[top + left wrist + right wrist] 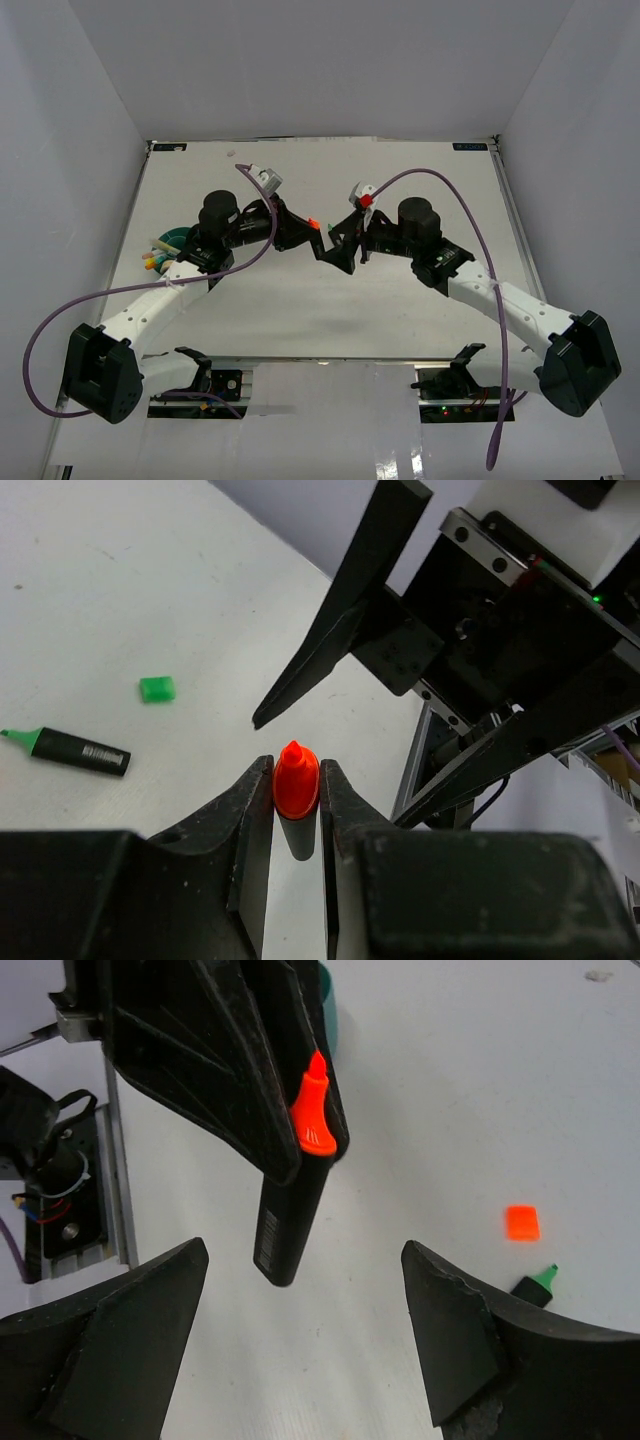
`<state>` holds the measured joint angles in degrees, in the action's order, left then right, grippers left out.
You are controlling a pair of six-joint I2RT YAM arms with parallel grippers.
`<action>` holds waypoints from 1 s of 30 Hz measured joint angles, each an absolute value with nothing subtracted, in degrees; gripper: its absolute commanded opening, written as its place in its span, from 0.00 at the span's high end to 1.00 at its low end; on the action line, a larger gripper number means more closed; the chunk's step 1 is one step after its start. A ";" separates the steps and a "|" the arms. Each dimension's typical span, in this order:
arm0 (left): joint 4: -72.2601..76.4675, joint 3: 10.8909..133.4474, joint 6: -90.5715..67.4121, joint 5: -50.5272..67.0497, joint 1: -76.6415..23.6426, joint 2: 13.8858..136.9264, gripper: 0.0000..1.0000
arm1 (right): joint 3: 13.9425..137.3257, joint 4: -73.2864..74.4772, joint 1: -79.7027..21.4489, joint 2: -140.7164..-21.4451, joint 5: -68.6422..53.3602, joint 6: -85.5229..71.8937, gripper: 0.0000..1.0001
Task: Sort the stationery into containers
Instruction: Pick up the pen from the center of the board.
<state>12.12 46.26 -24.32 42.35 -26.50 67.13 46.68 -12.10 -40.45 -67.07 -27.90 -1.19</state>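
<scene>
A black marker with an orange cap [296, 782] hangs above the white table, and my left gripper [297, 767] is shut on it at the cap. In the right wrist view the same marker [290, 1210] points its black body down toward my right gripper [304, 1250], which is open with wide jaws just off the marker's lower end, not touching it. From above, the two grippers [312, 232] [338, 246] meet at the table's middle. The round teal tub [175, 236] sits behind my left arm with several coloured pens [158, 256] in it.
On the table lie a green square [157, 688], a green-capped black marker [70, 749] and an orange square [521, 1223]. The right gripper's long finger [330, 630] stands close in front of the left gripper. White walls enclose the table.
</scene>
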 measured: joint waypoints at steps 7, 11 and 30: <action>16.73 46.26 -24.12 46.76 -26.50 67.05 0.99 | 52.07 -11.51 -40.47 -72.86 -35.31 -0.89 0.22; 18.09 46.26 -23.73 48.14 -26.50 67.05 0.99 | 53.12 -10.17 -40.47 -74.32 -37.80 -0.67 0.35; 23.35 46.24 -24.86 52.75 -26.48 67.05 0.99 | 55.09 -9.96 -40.47 -76.18 -43.33 -0.80 0.68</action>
